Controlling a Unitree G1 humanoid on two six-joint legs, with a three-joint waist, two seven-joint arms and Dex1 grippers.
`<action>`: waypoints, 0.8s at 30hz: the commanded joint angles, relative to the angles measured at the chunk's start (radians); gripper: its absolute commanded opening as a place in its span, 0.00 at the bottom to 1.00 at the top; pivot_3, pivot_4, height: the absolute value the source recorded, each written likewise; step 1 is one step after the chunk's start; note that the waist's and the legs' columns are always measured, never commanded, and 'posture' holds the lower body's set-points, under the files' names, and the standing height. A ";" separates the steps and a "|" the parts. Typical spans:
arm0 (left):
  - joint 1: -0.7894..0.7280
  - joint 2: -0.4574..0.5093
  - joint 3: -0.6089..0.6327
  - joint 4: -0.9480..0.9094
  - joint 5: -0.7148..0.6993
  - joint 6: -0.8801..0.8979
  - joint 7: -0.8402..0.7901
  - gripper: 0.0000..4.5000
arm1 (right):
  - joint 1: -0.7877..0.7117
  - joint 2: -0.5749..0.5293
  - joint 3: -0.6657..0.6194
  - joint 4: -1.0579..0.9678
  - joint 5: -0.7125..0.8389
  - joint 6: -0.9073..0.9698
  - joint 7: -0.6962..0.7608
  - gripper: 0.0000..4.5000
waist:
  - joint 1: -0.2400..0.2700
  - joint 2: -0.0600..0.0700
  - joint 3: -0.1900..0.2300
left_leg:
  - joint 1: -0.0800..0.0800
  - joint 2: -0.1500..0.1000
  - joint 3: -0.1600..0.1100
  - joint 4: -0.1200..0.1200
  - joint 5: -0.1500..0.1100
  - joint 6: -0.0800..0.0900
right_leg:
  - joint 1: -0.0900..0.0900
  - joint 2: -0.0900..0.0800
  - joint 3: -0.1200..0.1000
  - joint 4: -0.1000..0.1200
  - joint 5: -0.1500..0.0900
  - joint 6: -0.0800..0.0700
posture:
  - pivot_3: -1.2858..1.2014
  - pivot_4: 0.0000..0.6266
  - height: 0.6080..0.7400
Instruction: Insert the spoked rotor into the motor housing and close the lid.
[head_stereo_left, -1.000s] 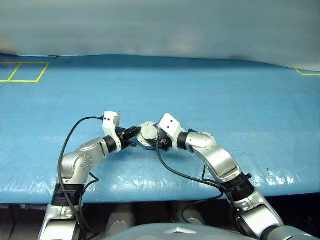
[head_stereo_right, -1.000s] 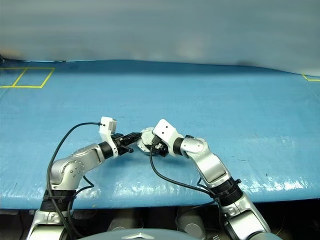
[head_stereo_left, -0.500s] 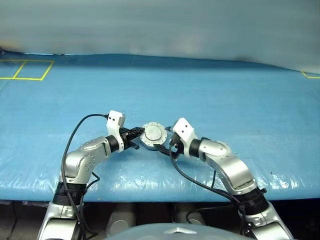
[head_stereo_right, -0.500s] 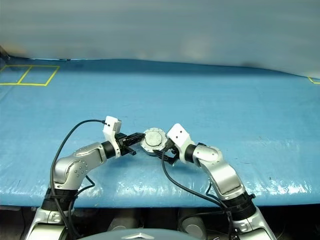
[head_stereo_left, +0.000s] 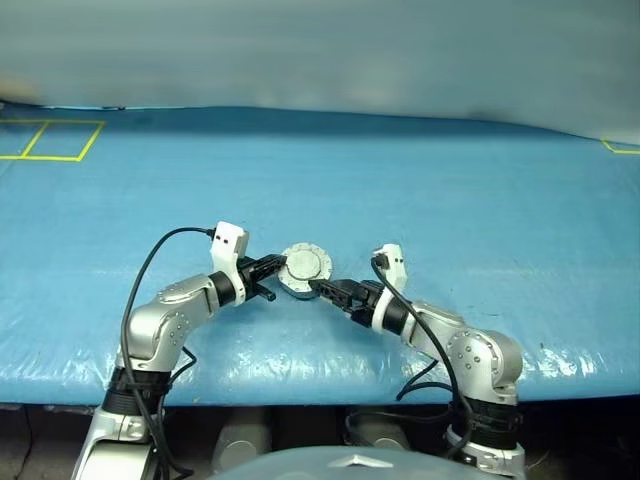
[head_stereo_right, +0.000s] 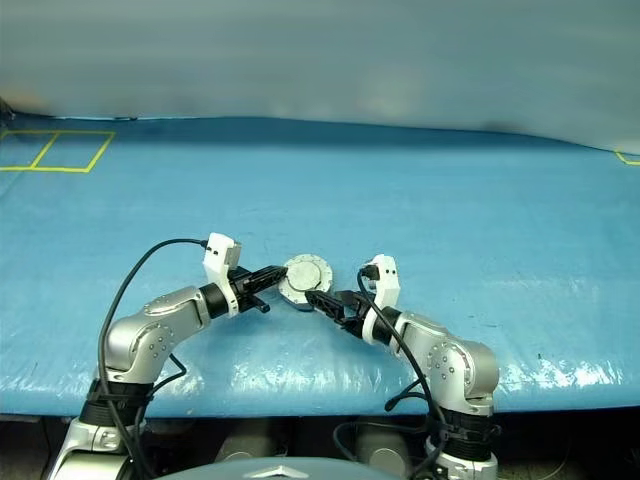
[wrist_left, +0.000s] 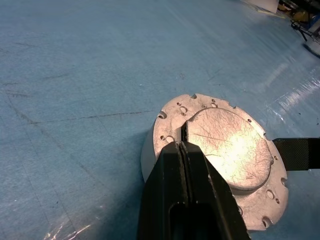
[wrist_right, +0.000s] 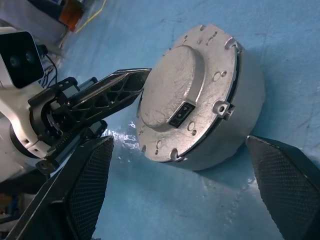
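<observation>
The motor housing stands on the blue table with the lid lying flat on top, plain grey face and raised cap up. The spoked rotor is hidden. My left gripper is shut, its joined tips resting on the lid's rim at the left. My right gripper is open just right of the housing. Its two fingers stand on either side of the housing wall, clear of it.
Yellow tape squares mark the table's far left corner, and another tape mark sits at the far right. The table's front edge runs just below both arms. Black cables loop off each wrist.
My right gripper has let go of the lid, opened, rolled over and drawn back to the right. The lid now lies flat on the housing. The left gripper has stayed put.
</observation>
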 joint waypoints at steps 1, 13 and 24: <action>0.009 -0.003 -0.011 -0.012 0.011 0.003 -0.003 0.00 | -0.020 0.086 -0.047 0.023 0.078 0.044 -0.055 0.99 | 0.000 0.000 0.000 | 0.000 0.000 0.000 0.000 0.000 0.000 | 0.000 0.000 0.000 0.000 0.000 0.000 | 0.52 0.24 1.00; 0.022 -0.002 -0.009 -0.018 0.013 0.005 0.000 0.00 | -0.027 0.174 -0.069 0.194 0.297 -0.024 -0.236 0.99 | -0.011 0.000 -0.001 | 0.002 0.000 0.001 0.000 0.000 0.000 | 0.002 0.000 0.000 0.000 -0.002 -0.003 | 0.52 0.24 1.00; 0.020 -0.009 -0.010 -0.013 0.014 0.005 0.003 0.00 | -0.002 0.153 0.000 0.233 0.454 -0.096 -0.360 0.99 | -0.012 0.000 -0.001 | 0.002 0.000 0.000 0.000 0.000 0.000 | 0.002 0.000 0.000 0.000 -0.003 -0.002 | 0.52 0.24 1.00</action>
